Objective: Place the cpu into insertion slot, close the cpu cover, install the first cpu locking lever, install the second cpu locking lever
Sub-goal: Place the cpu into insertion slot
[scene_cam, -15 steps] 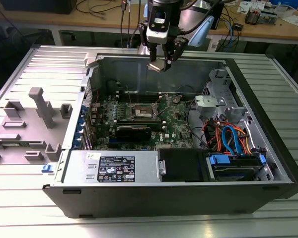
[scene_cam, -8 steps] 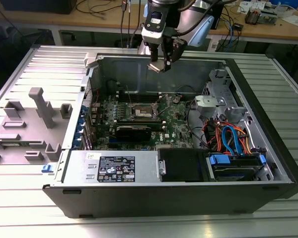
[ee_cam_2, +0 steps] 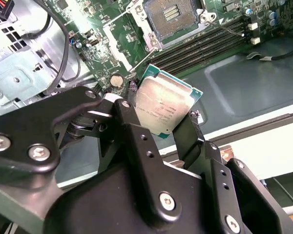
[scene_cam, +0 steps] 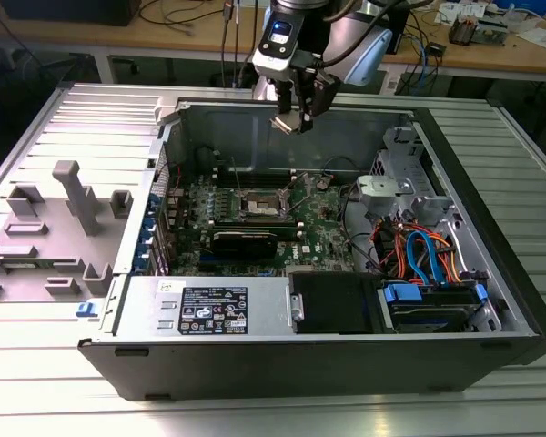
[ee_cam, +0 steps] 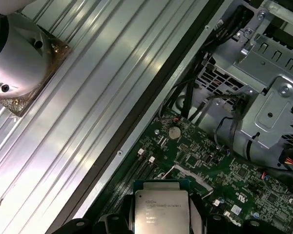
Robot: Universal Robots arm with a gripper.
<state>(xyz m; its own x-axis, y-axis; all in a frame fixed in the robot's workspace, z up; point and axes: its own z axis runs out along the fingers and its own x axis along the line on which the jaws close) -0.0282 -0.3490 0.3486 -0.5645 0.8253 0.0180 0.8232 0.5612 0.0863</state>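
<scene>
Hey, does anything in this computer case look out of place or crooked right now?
Nothing looks damaged or spilled. The one thing not in its place is the cpu: the gripper holds it by its edges in the air above the case, while the insertion slot sits bare.

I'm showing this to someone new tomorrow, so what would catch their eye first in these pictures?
First the cpu, a silver-topped square chip pinched by its edges in the black gripper, held in the air above the open computer case, near its far wall in the exterior view. Next, the empty insertion slot on the green board below, its dark centre bare.
</scene>
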